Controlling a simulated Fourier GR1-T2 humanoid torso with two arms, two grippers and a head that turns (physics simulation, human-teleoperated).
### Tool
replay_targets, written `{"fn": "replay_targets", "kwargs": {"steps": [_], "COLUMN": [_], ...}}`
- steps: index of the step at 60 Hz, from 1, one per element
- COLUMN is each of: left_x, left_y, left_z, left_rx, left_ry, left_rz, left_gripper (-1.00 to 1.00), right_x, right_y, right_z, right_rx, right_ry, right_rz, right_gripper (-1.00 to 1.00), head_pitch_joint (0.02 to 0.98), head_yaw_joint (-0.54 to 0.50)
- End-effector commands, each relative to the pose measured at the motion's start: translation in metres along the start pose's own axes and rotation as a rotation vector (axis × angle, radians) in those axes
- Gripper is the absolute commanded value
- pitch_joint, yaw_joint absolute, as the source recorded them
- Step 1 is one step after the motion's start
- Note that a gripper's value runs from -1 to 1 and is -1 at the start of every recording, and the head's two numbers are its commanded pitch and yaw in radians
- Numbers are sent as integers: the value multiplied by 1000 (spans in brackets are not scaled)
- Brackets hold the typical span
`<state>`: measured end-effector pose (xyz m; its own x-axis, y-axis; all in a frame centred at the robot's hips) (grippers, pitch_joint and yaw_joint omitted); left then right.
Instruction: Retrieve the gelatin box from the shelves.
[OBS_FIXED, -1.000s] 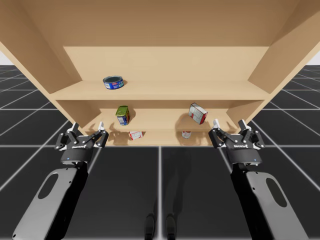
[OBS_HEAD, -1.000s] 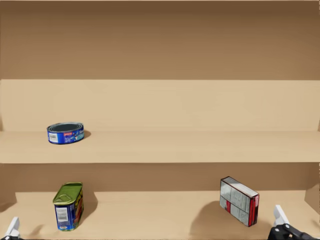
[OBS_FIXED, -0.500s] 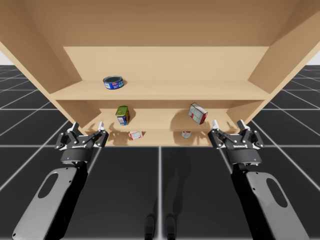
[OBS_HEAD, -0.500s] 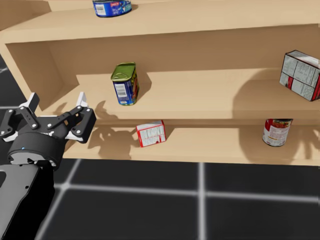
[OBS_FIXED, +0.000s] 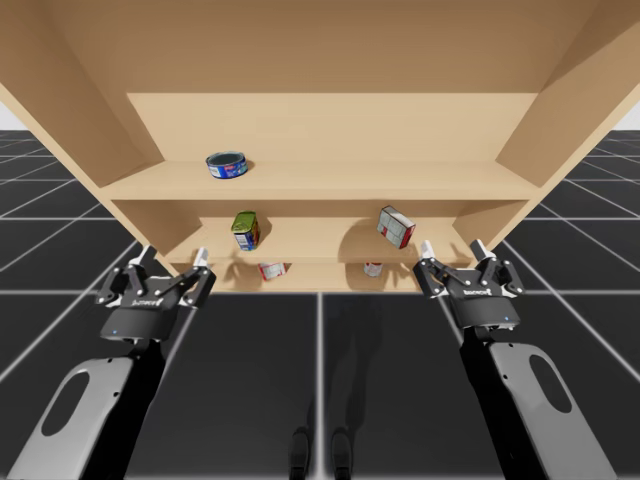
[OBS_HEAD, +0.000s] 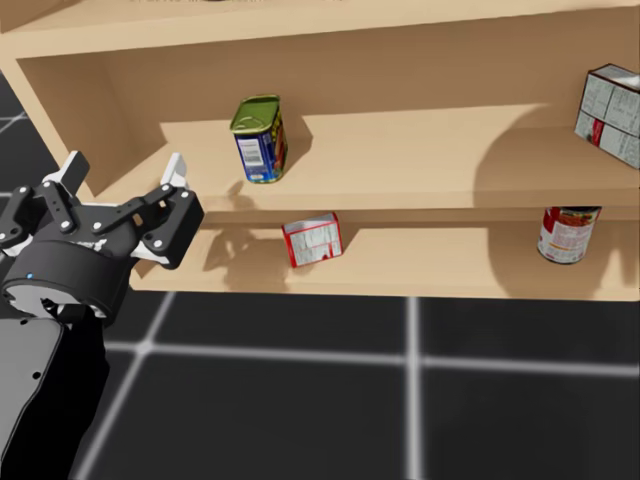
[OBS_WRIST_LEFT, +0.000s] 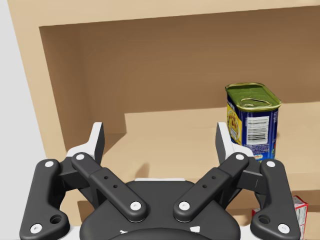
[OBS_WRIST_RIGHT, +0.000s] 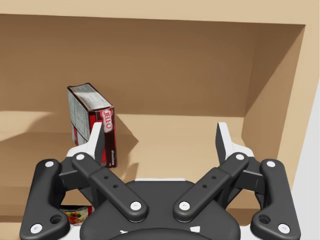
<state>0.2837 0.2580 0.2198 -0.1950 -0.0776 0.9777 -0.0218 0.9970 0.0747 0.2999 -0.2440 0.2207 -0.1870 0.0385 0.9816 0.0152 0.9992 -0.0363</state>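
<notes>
Nearest you, your left tool hangs in front of the shelves with its fingers spread wide and nothing between them. Your right tool is spread just as wide and is also empty. The gelatin box is the small red-and-white one on the bottom shelf. It sits ahead of your left tool, lower than it and off to its right, clear of both fingers. From the high view it lies between your two tools, closer to the left one. It stands on a narrow edge, slightly skewed, with its broad pale face turned out toward you and its longer side running along the shelf. Further right on the same shelf stands a red can, upright. One shelf up, a green-topped blue tin stands above and a little left of the gelatin box. A larger grey-and-red box stands tilted ahead of your right tool. On the top shelf at the back rests a flat round blue tin.
</notes>
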Motion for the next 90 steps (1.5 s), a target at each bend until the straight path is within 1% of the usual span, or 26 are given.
{"fn": "replay_targets", "kwargs": {"steps": [1,3,7,8,10,13,14,15,18,20,22,25,31,36,41,49,52,59,60,65,70,74,78,83,87,90], "left_x": [10,10,8,6,3,-2,-4,-10,-19,-23,-32,-43,-55,-64,-71,-76,-78,-83,-84,-87,-88,-89,-93,-98,-102,-103], "left_y": [-16,-20,-26,-31,-34,-37,-38,-41,-44,-45,-49,-55,-63,-70,-77,-86,-89,-97,-98,-104,-111,-115,-120,-124,-127,-128], "left_z": [27,35,44,52,58,64,66,71,75,76,78,78,75,69,58,40,33,17,13,0,-11,-19,-28,-42,-51,-55], "left_rx": [-71,-81,-84,-96,-116,-140,-157,-208,-238,-242,-255,-261,-278,-280,-273,-253,-244,-200,-185,-150,-129,-120,-106,-98,-85,-77], "left_ry": [-2,16,36,47,49,60,62,71,95,112,150,181,214,237,263,287,292,299,300,308,320,337,345,387,402,413], "left_rz": [22,56,79,76,68,77,74,69,66,71,86,87,102,109,132,140,141,108,98,82,79,85,75,106,103,112], "left_gripper": [-1000,-1000,-1000,-1000,-1000,-1000,-1000,-1000,-1000,-1000,-1000,-1000,-1000,-1000,-1000,-1000,-1000,-1000,-1000,-1000,-1000,-1000,-1000,-1000,-1000,-1000], "right_x": [0,0,0,0,0,0,0,1,1,1,0,0,0,0,1,1,1,1,1,1,1,1,1,2,2,2], "right_y": [-1,-1,-1,-1,-1,-2,-2,-2,-3,-3,-2,-2,-1,-2,-2,-3,-3,-3,-3,-3,-3,-3,-3,-4,-4,-4], "right_z": [-1,-1,-1,-1,0,-1,-1,-1,-1,-1,-1,0,-1,0,0,0,0,0,0,0,0,0,0,0,0,0], "right_rx": [2,2,2,3,5,7,8,8,8,7,8,10,11,11,10,9,9,8,8,6,5,4,4,1,0,-1], "right_ry": [2,3,3,3,2,-1,-2,-3,-4,-4,-2,-1,-1,-2,-3,-3,-4,-3,-3,-3,-3,-5,-5,-6,-8,-8], "right_rz": [-5,-6,-7,-8,-9,-11,-12,-12,-14,-15,-15,-15,-15,-16,-19,-20,-20,-21,-21,-22,-20,-19,-18,-19,-17,-18], "right_gripper": [-1000,-1000,-1000,-1000,-1000,-1000,-1000,-1000,-1000,-1000,-1000,-1000,-1000,-1000,-1000,-1000,-1000,-1000,-1000,-1000,-1000,-1000,-1000,-1000,-1000,-1000], "head_pitch_joint": [740,739,740,741,742,741,741,740,739,739,741,741,742,745,745,746,746,745,745,743,741,741,740,739,739,739], "head_yaw_joint": [186,184,183,182,182,183,184,184,185,184,184,184,184,186,186,183,183,180,179,178,176,175,174,172,169,167]}}
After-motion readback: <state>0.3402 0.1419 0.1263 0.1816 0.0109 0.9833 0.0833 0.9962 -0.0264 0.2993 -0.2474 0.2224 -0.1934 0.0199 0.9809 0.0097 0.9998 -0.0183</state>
